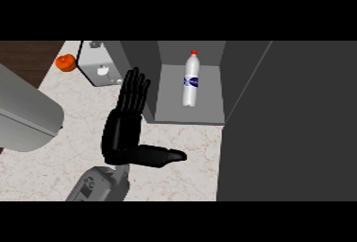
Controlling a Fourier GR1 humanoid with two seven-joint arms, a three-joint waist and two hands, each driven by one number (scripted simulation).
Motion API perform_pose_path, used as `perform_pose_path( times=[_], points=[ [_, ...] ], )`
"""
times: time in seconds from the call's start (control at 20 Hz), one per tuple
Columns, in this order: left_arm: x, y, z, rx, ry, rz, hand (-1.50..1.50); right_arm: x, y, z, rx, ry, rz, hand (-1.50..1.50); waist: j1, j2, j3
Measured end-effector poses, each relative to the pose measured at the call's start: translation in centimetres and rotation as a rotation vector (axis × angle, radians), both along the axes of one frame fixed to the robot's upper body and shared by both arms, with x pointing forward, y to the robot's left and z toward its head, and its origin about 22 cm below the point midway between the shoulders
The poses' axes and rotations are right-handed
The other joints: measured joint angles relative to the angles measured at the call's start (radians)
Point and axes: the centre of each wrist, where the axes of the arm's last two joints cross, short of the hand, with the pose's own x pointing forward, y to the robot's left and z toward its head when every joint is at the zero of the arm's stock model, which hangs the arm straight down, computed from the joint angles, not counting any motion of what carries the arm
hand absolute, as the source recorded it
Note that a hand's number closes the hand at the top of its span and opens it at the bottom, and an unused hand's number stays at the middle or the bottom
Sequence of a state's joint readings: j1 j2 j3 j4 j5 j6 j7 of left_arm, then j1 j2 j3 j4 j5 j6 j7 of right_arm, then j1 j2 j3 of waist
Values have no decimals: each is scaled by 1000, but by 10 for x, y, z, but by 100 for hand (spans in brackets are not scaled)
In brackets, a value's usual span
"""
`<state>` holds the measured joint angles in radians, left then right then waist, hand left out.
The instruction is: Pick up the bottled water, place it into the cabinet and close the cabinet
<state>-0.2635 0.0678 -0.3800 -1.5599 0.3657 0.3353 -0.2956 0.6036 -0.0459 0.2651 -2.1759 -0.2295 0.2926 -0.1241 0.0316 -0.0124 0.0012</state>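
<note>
now bottled water (191, 80) in cabinet (188, 116), beside left hand (129, 120)

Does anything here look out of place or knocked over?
Nothing looks spilled or damaged. The bottle is already inside the open cabinet, apparently upright. The left robot hand is open beside the cabinet, holding nothing. An orange fruit sits on the counter at the far left.

A pale marbled surface (188, 156) filled the lower middle; dark wood flooring (28, 59) showed at the upper left.
</note>
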Motion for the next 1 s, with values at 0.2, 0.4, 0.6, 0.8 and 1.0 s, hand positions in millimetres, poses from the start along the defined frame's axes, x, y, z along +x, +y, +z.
perform_pose_path(
  times=[0.2,0.4,0.6,0.8,1.0],
  points=[
    [-43,12,14,-18,6,-23,-150,-5,-1,7,-54,-9,41,-150,-11,3,-1],
    [-83,24,16,-32,2,-31,-150,-6,-5,8,-129,-7,132,150,-14,5,-1],
    [-109,36,22,-48,-11,2,-150,-9,-7,15,-223,-8,242,150,-16,8,-1],
    [-133,58,24,-46,-22,45,-150,-9,-5,21,-276,-18,319,150,-11,14,0],
    [-153,78,31,-49,-31,77,-150,-11,4,30,-327,-34,373,150,-9,17,1]
  ],
)
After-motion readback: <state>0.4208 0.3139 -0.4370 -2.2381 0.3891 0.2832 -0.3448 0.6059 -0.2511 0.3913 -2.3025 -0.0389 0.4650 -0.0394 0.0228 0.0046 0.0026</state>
